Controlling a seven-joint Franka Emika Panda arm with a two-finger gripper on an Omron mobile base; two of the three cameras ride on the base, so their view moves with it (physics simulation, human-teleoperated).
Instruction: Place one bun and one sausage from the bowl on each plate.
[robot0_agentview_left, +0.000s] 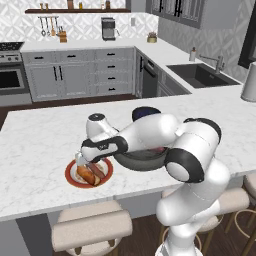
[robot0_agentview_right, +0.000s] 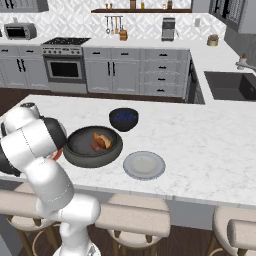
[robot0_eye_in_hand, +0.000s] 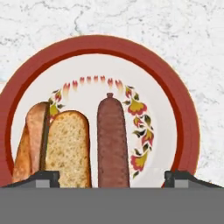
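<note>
Hand view: fingers (robot0_eye_in_hand: 41, 178) spread wide over the red-rimmed plate (robot0_eye_in_hand: 183, 113); sausage (robot0_eye_in_hand: 113, 140) at frame centre looks firm, smooth, best grasped mid-length.

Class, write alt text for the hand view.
A sausage and a split bun lie side by side on a red-rimmed floral plate on a white marble counter, with the open jaws straddling both.

- Red-rimmed plate (robot0_eye_in_hand: 186, 127) carries a bun (robot0_eye_in_hand: 65, 146) and sausage (robot0_eye_in_hand: 113, 140) side by side.
- Dark grey bowl (robot0_agentview_right: 80, 152) holds another bun (robot0_agentview_right: 104, 140) and sausage (robot0_agentview_right: 94, 146).
- Light grey plate (robot0_agentview_right: 144, 165) sits beside the bowl.
</note>
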